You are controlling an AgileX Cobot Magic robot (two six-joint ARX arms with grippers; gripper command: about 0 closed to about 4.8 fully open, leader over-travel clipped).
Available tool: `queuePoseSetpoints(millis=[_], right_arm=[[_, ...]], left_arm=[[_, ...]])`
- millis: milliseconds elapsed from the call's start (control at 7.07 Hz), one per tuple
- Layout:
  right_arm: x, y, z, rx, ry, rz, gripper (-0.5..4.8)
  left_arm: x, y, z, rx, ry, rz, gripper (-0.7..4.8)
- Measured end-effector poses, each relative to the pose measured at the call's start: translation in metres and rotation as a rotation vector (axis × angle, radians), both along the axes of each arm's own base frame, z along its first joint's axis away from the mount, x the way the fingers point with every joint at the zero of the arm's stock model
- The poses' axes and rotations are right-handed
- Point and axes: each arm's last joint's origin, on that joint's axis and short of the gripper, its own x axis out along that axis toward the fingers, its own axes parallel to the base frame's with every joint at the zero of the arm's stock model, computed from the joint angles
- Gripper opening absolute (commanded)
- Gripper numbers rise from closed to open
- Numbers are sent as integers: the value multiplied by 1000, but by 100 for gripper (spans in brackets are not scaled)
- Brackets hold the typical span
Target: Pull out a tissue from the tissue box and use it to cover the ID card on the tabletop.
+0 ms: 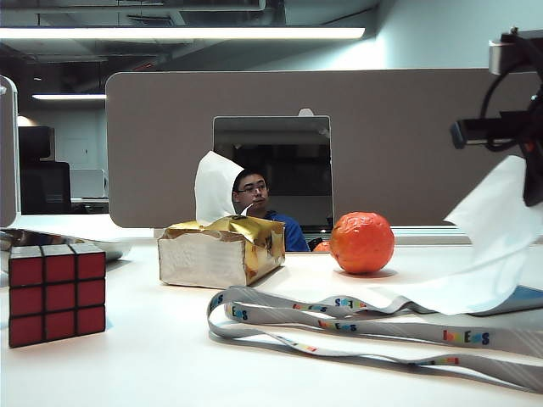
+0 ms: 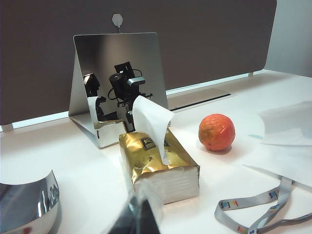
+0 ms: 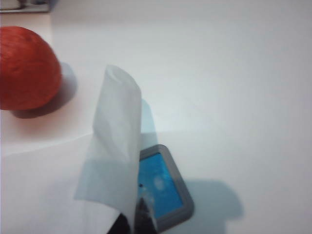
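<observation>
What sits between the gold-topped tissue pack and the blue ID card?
An orange ball-like fruit sits between tissue pack and ID card, clearest in the left wrist view.

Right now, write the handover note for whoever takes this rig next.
Right pincer: shut on the tissue, raised at the table's right side over the card.
Left pincer: shut and empty, fingertips in view in the left wrist picture.
Box: centre-left of the table, next sheet sticking up.
Done: tissue pulled out; its lower edge already drapes on the tabletop by the lanyard.
Left: the card's blue face is still partly exposed. Lay the tissue fully over it, then release.
</observation>
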Motion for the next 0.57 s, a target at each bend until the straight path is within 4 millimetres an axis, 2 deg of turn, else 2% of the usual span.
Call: queuePoseSetpoints(millis=[565], right_arm=[[-1,-3,0,33,-40,-128,21]], left_arm=[[0,0,0,0,0,0,-6]])
